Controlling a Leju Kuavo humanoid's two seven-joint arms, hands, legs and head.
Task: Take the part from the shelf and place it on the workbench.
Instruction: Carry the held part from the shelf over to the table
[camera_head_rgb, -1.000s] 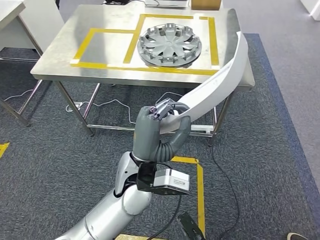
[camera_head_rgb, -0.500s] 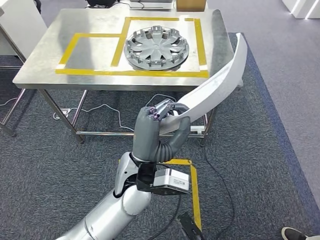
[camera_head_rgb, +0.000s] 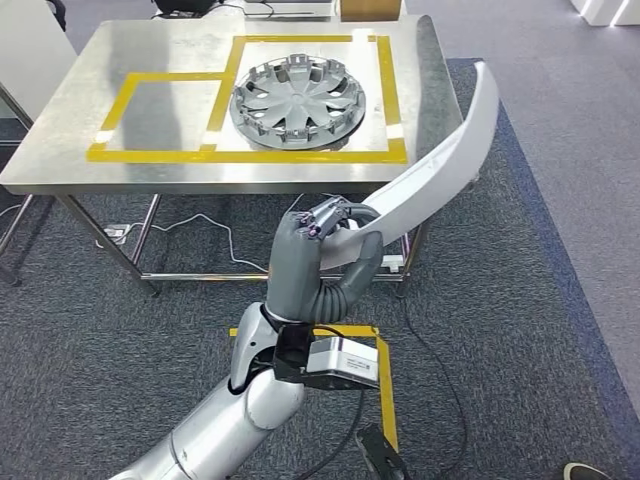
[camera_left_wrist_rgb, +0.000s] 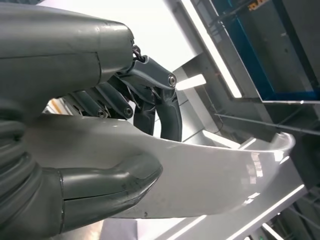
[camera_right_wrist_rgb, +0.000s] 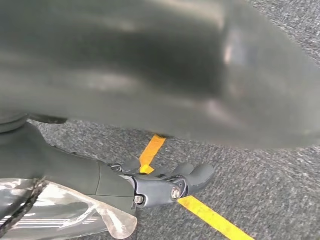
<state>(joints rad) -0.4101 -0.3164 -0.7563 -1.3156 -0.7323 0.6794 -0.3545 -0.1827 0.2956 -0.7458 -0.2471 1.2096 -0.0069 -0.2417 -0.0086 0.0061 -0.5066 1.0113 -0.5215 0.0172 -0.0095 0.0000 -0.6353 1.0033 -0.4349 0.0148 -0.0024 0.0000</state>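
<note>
**Carrying the trim part toward the counter**

Holding the long, curved white trim part (camera_head_rgb: 423, 185) by its near end, the left hand (camera_head_rgb: 313, 265) has its fingers wrapped over the top and its thick thumb pressed beneath, a hold the left wrist view shows close up. The part rises up and away to the right, its far tip in the air near the counter's right corner and not touching anything. Judging by this, the pick from the shelf is done; what remains is closing the gap to the counter (camera_head_rgb: 68, 150) and setting the part down.

The right hand (camera_right_wrist_rgb: 166, 185) hangs low over the carpet, fingers partly curled; it holds nothing.

The steel counter top carries yellow tape outlines (camera_head_rgb: 219, 155): the larger right box holds a grey wheel cover (camera_head_rgb: 298, 100), the smaller left box is bare metal. Beneath are grey carpet, loose cables (camera_head_rgb: 219, 245) and a yellow floor marking (camera_head_rgb: 385, 385). A blue carpet strip borders the right side.
</note>
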